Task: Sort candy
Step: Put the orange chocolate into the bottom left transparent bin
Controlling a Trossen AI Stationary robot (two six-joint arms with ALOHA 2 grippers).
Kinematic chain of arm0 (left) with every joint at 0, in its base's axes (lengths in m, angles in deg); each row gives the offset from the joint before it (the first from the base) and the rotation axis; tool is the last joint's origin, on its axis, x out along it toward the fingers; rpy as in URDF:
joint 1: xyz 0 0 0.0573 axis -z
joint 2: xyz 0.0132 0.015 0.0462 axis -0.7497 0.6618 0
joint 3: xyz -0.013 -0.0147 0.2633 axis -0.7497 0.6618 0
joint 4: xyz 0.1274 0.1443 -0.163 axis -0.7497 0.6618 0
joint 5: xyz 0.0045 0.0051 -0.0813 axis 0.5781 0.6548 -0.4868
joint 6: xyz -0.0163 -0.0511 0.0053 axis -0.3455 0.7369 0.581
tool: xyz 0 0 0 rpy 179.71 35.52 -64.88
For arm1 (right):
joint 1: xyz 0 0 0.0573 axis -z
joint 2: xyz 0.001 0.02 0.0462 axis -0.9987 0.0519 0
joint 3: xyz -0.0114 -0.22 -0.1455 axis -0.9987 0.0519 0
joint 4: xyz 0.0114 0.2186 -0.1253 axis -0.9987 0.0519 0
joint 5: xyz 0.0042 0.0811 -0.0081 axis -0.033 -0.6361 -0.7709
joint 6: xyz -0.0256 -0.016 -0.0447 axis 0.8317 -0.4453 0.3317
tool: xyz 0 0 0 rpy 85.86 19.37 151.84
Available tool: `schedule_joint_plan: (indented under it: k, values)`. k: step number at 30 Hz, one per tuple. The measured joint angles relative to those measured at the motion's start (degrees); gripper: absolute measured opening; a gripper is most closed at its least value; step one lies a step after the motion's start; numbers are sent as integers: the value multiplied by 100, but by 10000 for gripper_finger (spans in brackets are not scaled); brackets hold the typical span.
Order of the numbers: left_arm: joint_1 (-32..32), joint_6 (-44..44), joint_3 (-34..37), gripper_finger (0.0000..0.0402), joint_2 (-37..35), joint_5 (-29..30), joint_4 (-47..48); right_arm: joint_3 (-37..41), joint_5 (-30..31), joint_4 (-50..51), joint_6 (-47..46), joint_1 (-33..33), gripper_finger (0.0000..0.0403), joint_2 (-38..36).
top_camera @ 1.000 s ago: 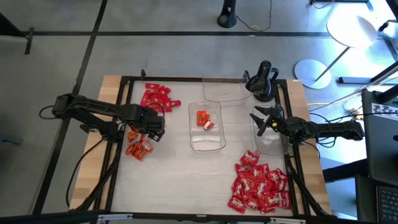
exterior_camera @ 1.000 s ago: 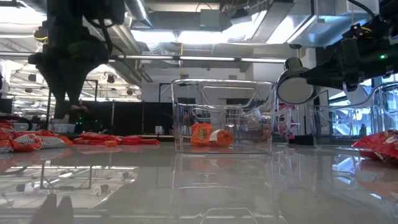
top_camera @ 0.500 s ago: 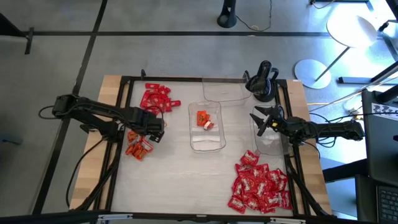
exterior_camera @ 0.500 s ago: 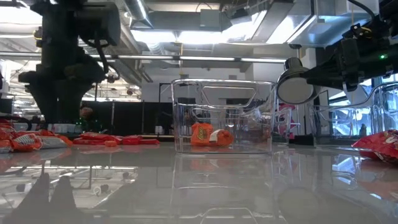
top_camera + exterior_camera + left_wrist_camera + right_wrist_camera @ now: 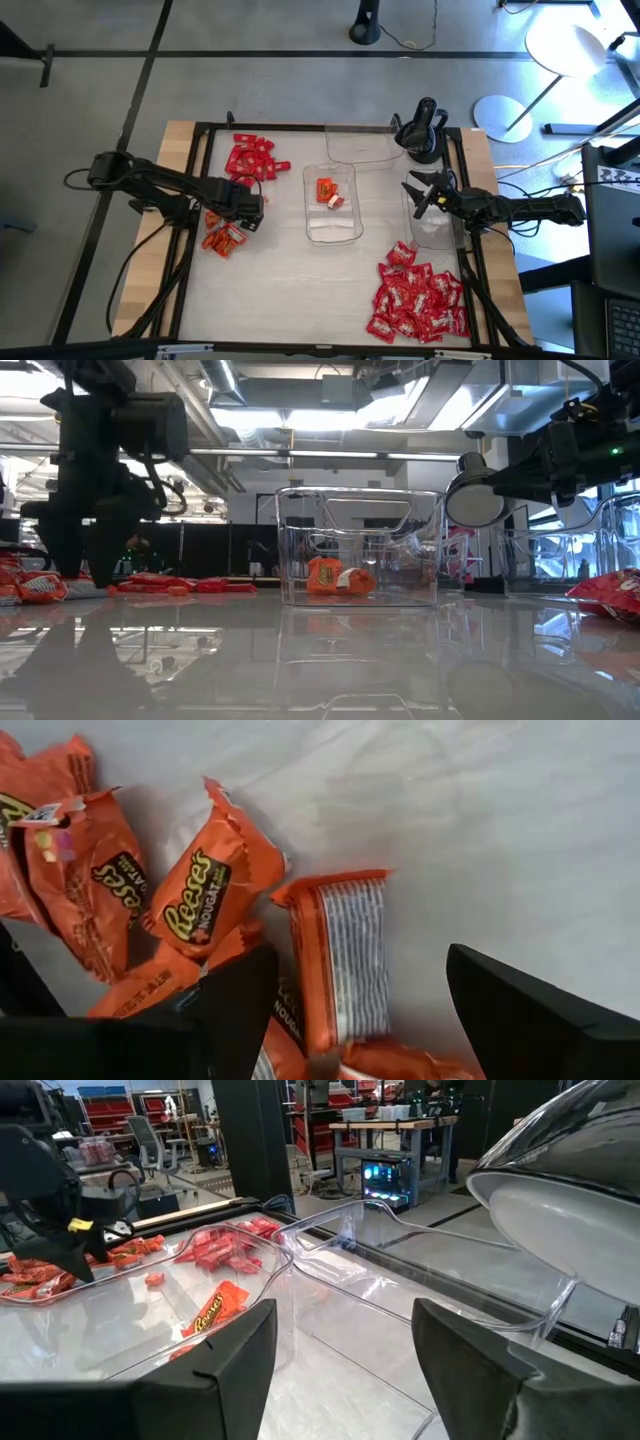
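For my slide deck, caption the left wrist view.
Left gripper, jaws open, poised over an orange candy lying face-down in the pile.

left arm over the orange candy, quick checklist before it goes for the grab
1. Left gripper fingers open: ok, spread wide.
2. Target between the fingers: ok, an orange candy lying back side up sits in the gap.
3. Target free of neighbours: not ok, other orange pieces touch and overlap it.
4. Height above the table: cannot tell whether the fingertips reach it.
5. Middle tray ready: ok, holds only two pieces.
6. Right gripper out of the way: ok, over the right tray.
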Motion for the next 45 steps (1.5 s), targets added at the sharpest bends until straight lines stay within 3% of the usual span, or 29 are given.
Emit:
schedule_joint_plan:
  k: [7,19,35,45]
  values:
    - [-2,73,331,280,9,26,-578,-2,0,0,-7,0,230,0]
    - [-2,134,495,277,-4,20,-680,-4,0,9,-11,0,230,0]
    - [0,67,510,144,9,-37,-722,-9,-2,34,-9,0,230,0]
    - [4,-296,218,127,-45,-63,-721,-11,-5,39,-9,-1,230,0]
